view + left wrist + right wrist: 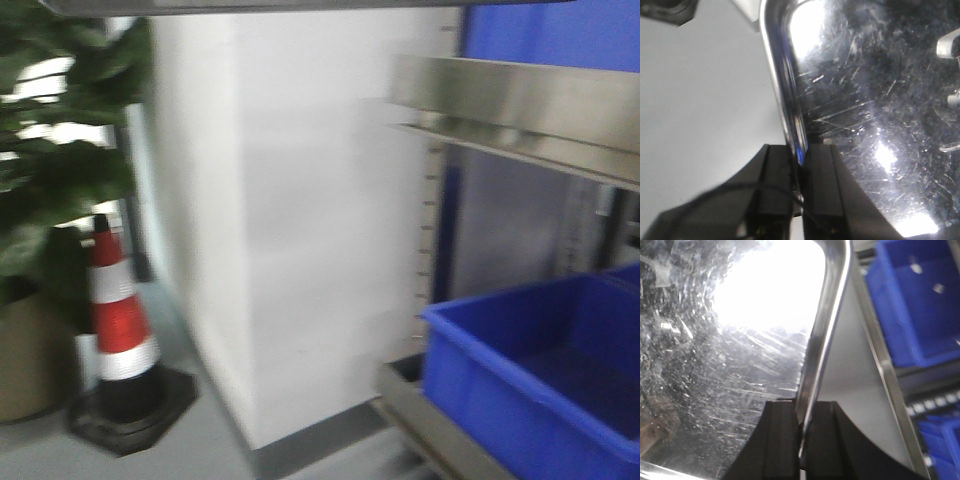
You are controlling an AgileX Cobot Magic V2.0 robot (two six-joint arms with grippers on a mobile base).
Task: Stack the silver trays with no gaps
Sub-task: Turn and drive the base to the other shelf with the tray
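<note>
**Sam:** What is the left gripper (800, 156) doing?

**Mia:** Its two black fingers pinch the thin edge of a silver tray (865, 100). The edge sits right between them. The tray is shiny and full of scratches.

**Sam:** And the right gripper (802, 412)?

**Mia:** It squeezes a tray edge too. That shiny tray (715, 370) spreads out to the left of its fingers. I cannot tell if it is the same tray.

**Sam:** What is past it?

**Mia:** Blue bins (920, 300), off to the right.

**Sam:** And in the front view?

**Mia:** A blue bin (520, 390) sits low on the right. A steel rail (520, 100) runs above it. A white wall (300, 220) stands in the middle. On the left, a red and white cone (120, 320) stands on the floor just beside a green plant (60, 150). It all looks a bit blurry.
</note>
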